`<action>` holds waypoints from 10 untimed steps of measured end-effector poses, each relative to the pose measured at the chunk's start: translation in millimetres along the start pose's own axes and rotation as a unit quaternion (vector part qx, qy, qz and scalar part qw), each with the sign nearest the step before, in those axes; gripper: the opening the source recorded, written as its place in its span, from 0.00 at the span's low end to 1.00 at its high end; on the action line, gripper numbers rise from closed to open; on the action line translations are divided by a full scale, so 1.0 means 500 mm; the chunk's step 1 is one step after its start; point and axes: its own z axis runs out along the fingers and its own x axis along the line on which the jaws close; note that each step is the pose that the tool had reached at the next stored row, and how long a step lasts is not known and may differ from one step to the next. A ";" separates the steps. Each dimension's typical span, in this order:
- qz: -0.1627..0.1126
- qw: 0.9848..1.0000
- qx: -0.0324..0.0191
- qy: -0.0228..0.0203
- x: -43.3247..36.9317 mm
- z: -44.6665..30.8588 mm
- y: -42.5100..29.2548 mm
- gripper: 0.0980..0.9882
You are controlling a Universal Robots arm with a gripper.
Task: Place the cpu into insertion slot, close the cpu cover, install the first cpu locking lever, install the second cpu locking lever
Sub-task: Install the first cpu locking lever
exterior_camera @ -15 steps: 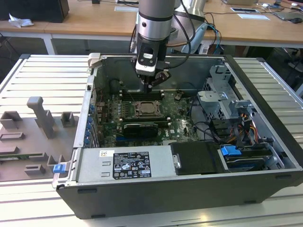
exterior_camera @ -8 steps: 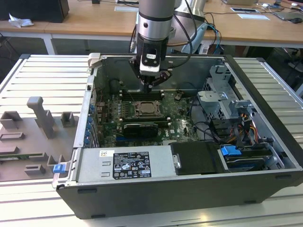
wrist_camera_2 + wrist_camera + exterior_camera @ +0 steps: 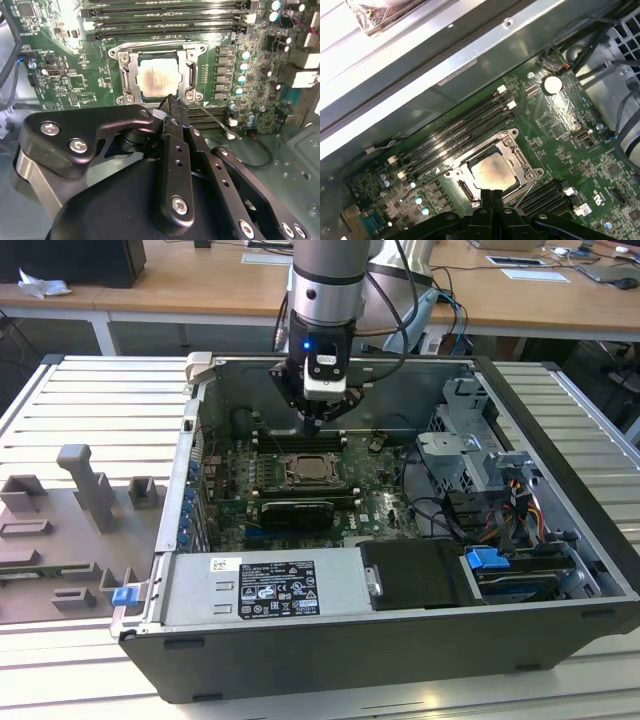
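Exterior view first: a big black steel PC case lies open on a ribbed aluminium worktop. There's a green motherboard inside and a boxy grey power supply along the near edge. The silver arm hangs over the board. Its black jaws are pinched together, empty, and sit just above the far side of the insertion slot. The cpu shows as a pale square in the middle of that slot. A grey moulded fixture sits off to the exterior view's left, right beside the case.

Second wrist view: the jaws are a chunky matte black linkage with shiny screw heads, and the tips meet with nothing between them. They sit right at the socket's edge. The cpu lies flat in the slot, its beige-silver face a bit smudgy. The cpu cover, a thin bright metal frame, lies down around it, so the chip shows through the window. A thin wire-like lever runs out from one socket corner across the long black memory slots. Can't tell if it's latched.

First wrist view: same deal. The cpu is seated, with the cover frame flat around it. The closed jaw tips are just beside the chip, and a round silver coin battery sits farther off.
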 end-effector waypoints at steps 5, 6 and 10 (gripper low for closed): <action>-0.032 0.999 0.001 0.000 0.000 0.000 0.000 0.01; -0.037 0.999 0.001 0.000 0.000 0.000 0.000 0.01; -0.105 0.994 0.002 -0.003 0.000 0.000 0.000 0.01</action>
